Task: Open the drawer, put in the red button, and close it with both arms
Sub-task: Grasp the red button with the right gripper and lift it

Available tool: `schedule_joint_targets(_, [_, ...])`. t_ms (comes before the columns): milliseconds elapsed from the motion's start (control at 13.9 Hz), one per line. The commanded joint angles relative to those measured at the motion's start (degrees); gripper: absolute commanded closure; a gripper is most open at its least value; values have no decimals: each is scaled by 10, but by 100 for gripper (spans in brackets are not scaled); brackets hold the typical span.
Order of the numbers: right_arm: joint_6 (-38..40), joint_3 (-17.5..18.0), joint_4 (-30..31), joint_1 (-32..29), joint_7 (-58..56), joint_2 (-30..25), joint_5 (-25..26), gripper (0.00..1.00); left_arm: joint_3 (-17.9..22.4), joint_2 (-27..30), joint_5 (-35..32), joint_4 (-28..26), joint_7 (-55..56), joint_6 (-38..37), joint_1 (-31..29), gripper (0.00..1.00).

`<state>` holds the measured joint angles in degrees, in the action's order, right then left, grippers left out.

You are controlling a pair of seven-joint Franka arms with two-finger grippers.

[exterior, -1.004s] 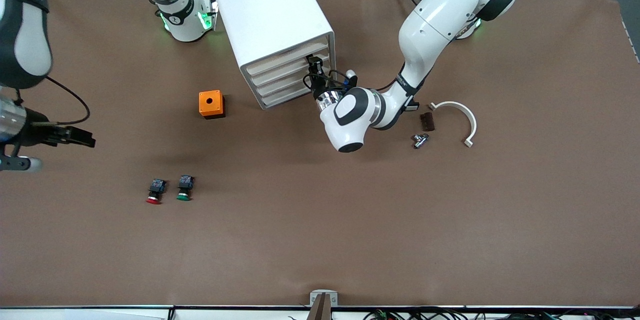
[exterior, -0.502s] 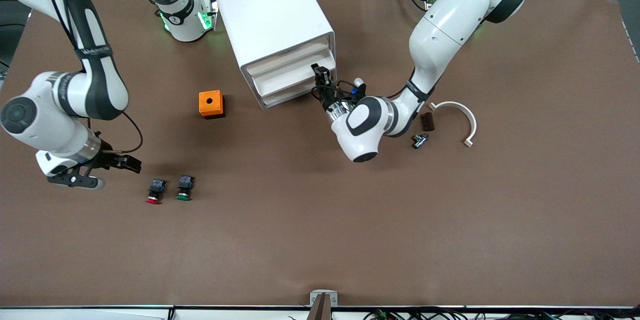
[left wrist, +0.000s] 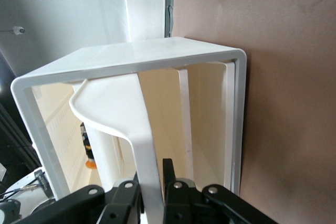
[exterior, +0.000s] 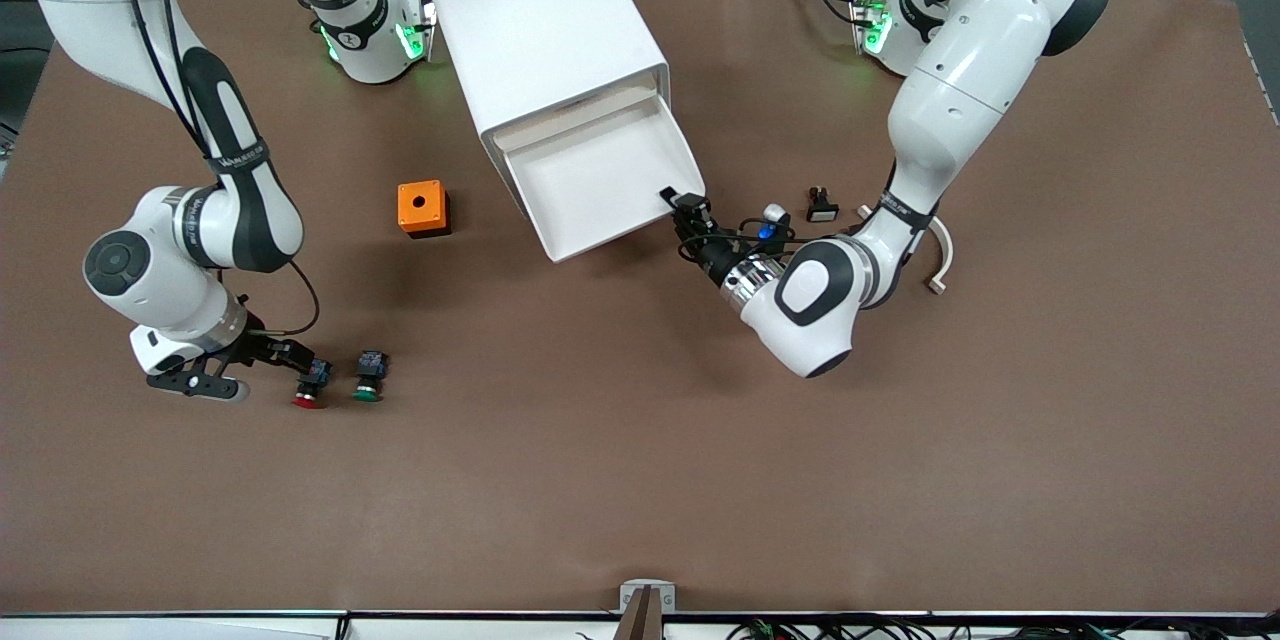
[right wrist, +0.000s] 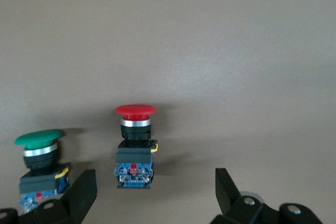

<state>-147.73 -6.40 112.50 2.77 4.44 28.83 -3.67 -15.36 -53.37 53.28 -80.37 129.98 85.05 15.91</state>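
Drawer (exterior: 600,182) pulled open; red button (exterior: 309,386) on table, beside green twin (exterior: 368,378)

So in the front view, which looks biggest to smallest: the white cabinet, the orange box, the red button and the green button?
1. White cabinet
2. Orange box
3. Red button and green button: they look alike in size, so no ranking between them.

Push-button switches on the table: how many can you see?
2, side by side near the right arm's end: the red button at the open right gripper, the green one beside it. Another seen inside the white cabinet.
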Motion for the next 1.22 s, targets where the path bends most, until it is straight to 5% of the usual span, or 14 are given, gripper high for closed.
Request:
schedule_joint_targets(0, [-25,1,-5,16,6,20,-34,0,1,-2,0,-1,-9,12,4,78])
schedule_joint_targets(287, [-32,0,-6,21,4,42,-40,0,1,2,-2,8,-90,19,-3,25])
schedule_joint_targets(430, [-32,0,-7,21,3,49,-40,0,2,7,-8,24,-158,19,-7,14])
schedule_joint_targets(717, [-31,-1,-8,20,3,55,-39,8,9,24,-76,40,-321,18,-7,8])
schedule_joint_targets(789, [-29,-1,-8,20,3,55,-39,18,9,25,-111,40,-356,18,-7,6])
schedule_joint_targets(1076, [-25,0,-9,21,3,54,-39,95,40,24,-202,77,-469,29,-1,1])
schedule_joint_targets(1148, [-25,0,-10,21,3,54,-39,98,52,25,-228,77,-491,48,5,1])
